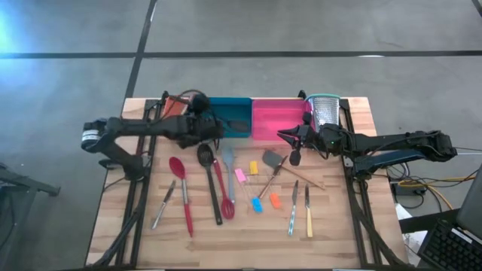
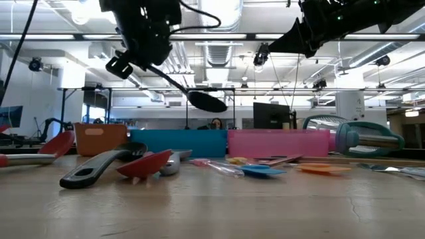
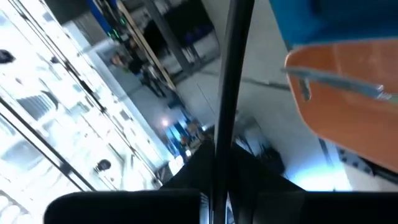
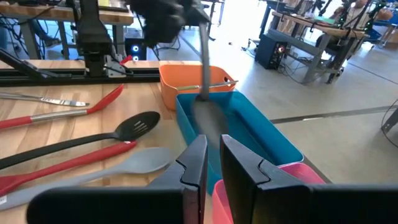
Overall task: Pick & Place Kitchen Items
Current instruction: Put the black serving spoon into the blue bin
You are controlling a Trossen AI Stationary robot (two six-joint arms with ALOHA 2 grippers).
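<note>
Three trays stand in a row: orange tray point(image 1: 175, 105), teal tray point(image 1: 235, 113), pink tray point(image 1: 275, 119). The left gripper point(image 1: 213, 125), jaws clamped, holds a black spoon point(image 2: 199, 98) above the teal one. The right gripper point(image 1: 288, 137) hovers, jaws slightly parted, empty.

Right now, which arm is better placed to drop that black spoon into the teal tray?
Left. The left gripper already holds the black spoon raised above the teal tray. The right gripper hangs empty over the pink tray.
</note>
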